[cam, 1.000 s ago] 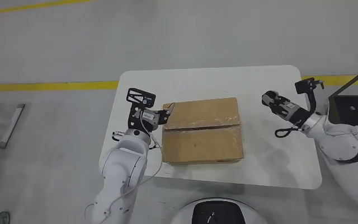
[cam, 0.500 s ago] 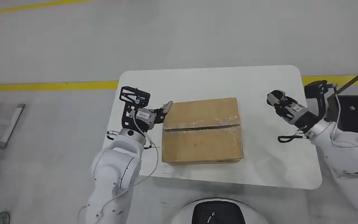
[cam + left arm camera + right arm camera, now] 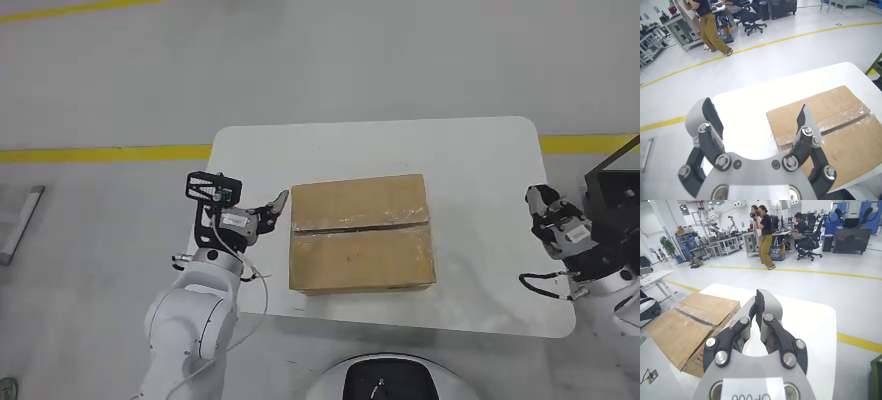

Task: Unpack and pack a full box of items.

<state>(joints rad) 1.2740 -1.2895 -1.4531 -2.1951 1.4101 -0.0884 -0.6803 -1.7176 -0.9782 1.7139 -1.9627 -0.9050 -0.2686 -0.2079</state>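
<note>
Just beside left claw lies the box.

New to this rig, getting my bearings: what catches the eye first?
A closed cardboard box, clear tape along its seam, sits in the middle of the white table. The left gripper is open beside one end; the right gripper, shut, is by the table's opposite edge.

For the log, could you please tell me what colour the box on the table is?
The box is brown cardboard; top view shows it best.
</note>
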